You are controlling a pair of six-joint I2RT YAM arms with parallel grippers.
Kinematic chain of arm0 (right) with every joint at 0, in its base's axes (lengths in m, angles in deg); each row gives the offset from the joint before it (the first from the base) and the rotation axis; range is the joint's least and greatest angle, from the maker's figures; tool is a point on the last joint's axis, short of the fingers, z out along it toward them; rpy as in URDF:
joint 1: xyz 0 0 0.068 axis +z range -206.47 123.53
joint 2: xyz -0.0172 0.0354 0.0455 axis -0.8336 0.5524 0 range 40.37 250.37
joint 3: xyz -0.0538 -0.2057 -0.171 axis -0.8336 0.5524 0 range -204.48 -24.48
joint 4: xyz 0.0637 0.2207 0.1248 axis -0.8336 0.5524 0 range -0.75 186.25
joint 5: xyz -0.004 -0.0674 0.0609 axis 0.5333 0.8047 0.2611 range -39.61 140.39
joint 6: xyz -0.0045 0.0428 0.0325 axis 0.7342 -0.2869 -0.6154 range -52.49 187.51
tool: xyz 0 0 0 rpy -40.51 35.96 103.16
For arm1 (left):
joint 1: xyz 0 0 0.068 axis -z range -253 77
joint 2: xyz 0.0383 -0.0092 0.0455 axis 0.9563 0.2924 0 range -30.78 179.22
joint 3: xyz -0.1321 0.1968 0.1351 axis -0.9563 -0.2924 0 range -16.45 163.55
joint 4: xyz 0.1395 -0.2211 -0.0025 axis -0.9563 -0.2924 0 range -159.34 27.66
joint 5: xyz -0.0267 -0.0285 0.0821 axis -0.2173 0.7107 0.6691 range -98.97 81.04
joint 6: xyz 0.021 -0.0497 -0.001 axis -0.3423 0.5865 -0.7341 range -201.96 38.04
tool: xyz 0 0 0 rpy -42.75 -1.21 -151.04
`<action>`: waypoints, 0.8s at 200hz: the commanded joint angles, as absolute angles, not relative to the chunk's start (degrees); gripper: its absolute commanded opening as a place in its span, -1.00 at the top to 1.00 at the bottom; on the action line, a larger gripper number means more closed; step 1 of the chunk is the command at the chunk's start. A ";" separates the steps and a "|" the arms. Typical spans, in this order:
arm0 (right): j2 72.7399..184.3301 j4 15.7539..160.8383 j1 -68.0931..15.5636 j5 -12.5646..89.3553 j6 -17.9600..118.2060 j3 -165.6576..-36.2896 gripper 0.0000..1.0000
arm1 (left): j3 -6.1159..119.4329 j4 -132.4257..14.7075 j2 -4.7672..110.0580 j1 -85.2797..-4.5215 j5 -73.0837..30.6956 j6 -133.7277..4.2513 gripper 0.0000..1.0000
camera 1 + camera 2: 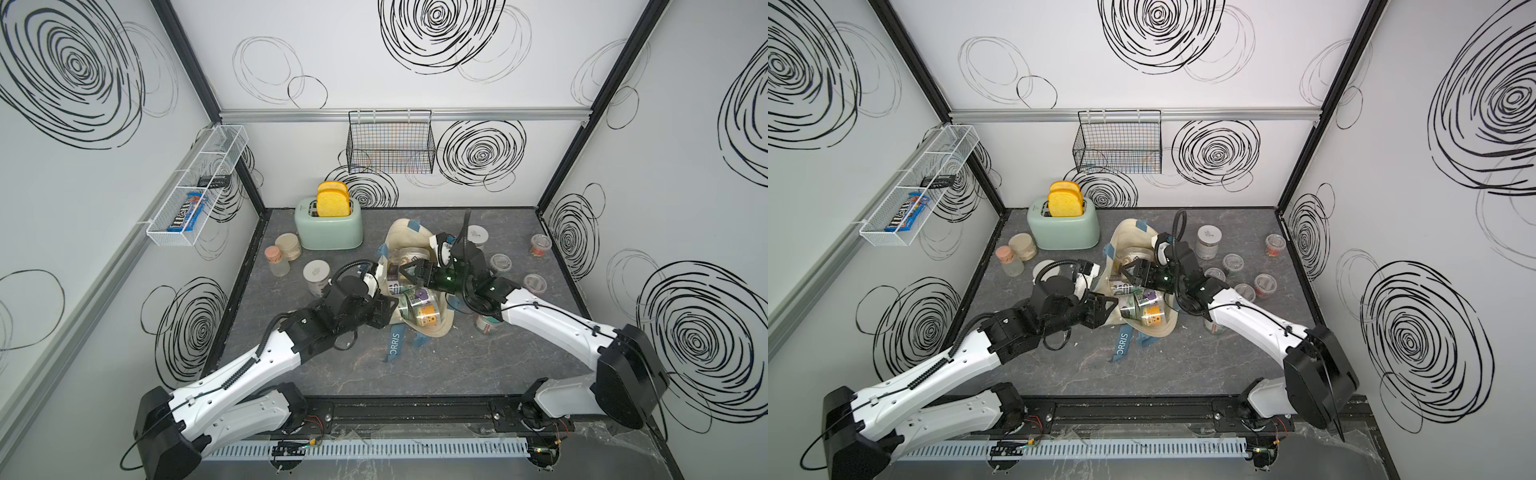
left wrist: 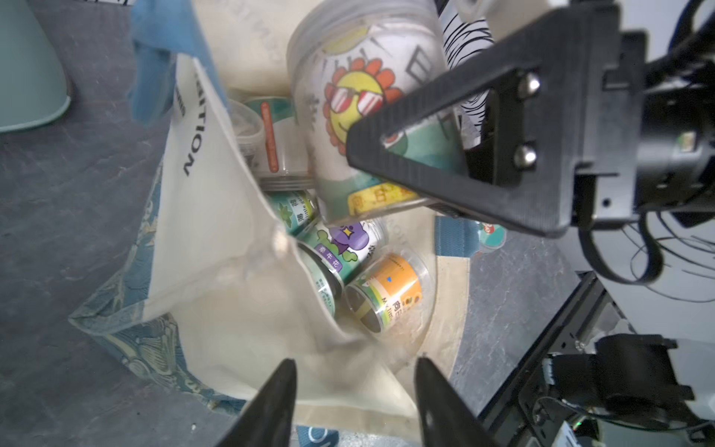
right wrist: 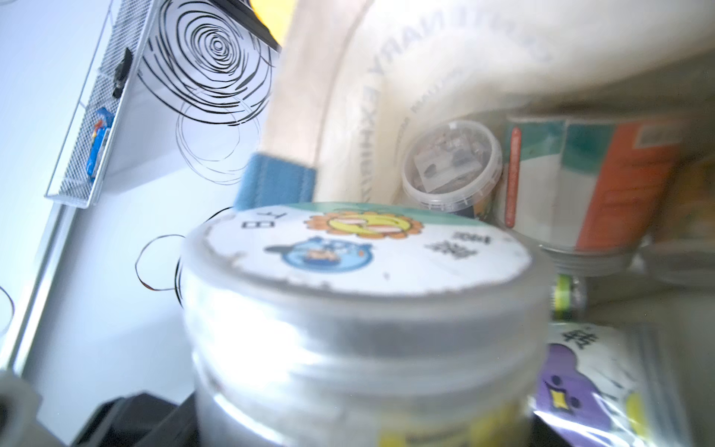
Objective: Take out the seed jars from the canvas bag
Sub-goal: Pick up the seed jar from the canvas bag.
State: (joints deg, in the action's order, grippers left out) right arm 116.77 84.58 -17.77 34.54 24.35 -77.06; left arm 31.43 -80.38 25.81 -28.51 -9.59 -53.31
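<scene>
Right gripper [image 1: 409,272] clamps a clear round sunflower-sticker seed jar [image 2: 360,96] over the cream canvas bag's [image 1: 409,232] mouth. More labelled jars [image 1: 422,309] lie at its six o'clock, just beside the empty, open-jawed left gripper [image 2: 354,362].

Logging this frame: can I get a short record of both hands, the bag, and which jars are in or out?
left hand: open, fingertips apart at the canvas bag edge, holding nothing
right hand: shut on the sunflower jar, over the bag's open mouth
canvas bag: lying on the table, mouth open
still in bag: purple-label jar, orange-label jar, others partly hidden
already out: several clear-lidded jars on the table at the robot's right
task state: unfinished
</scene>
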 commanded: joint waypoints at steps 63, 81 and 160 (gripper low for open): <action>99.12 84.87 -16.40 38.28 58.25 -70.56 -0.58 | 46.02 -88.03 24.80 -36.00 -29.12 -50.73 -0.92; 97.66 85.85 -13.86 39.87 61.26 -70.89 -0.58 | 48.69 -89.71 26.96 -36.98 -34.18 -51.29 -0.92; 99.67 89.77 1.23 47.55 67.37 -75.77 -0.60 | 52.51 -94.85 31.44 -38.27 -40.75 -55.33 -0.92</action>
